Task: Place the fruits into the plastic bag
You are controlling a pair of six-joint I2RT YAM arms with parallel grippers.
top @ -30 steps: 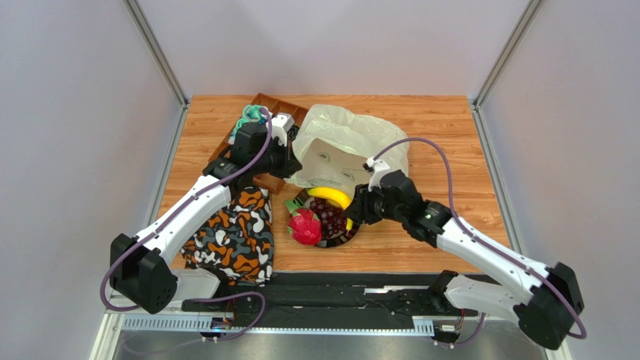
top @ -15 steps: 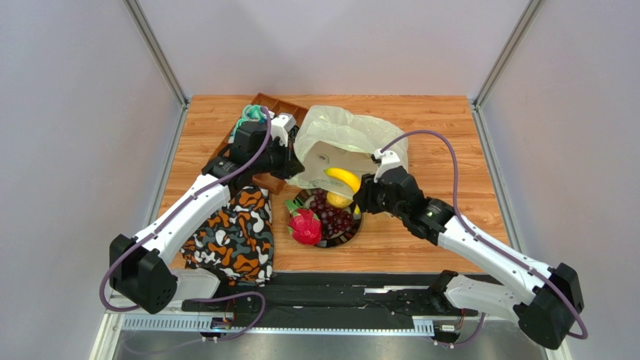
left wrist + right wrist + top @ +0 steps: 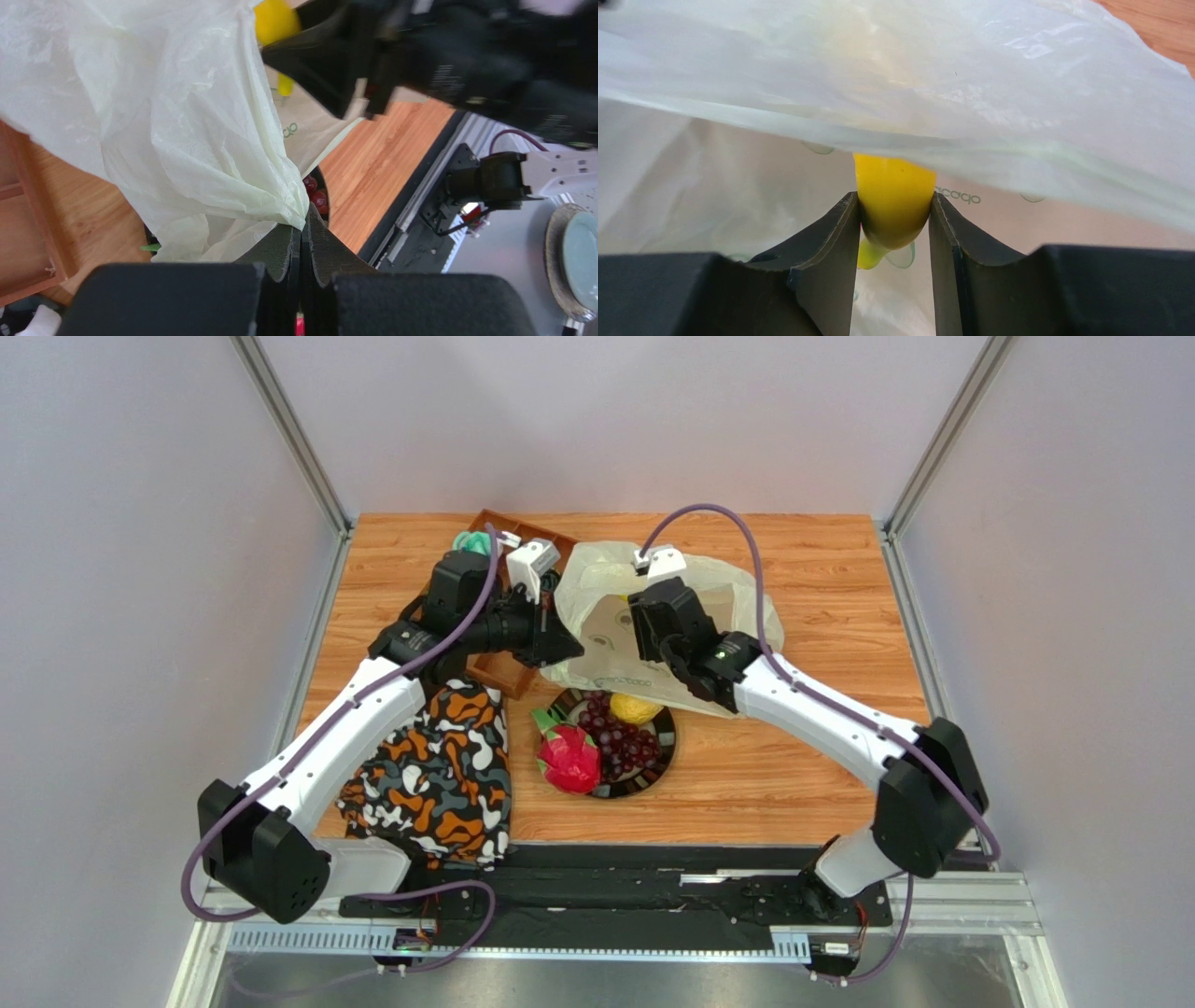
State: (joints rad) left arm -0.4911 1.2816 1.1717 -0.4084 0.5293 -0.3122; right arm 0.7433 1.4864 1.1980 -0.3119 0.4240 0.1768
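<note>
Pinching the 9 o'clock rim of the plastic bag (image 3: 596, 574) with our left gripper (image 3: 564, 640), we are propping its mouth open. Our right gripper (image 3: 894, 204) is clamping the banana (image 3: 889, 178), long axis toward 12 o'clock, inside the bag.

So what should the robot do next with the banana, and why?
Probably ease the right pincer a little deeper and open it: the curved yellow banana it grips is already under the lip of the thin pale yellow-green plastic bag, which the shut left pincer holds up.
</note>
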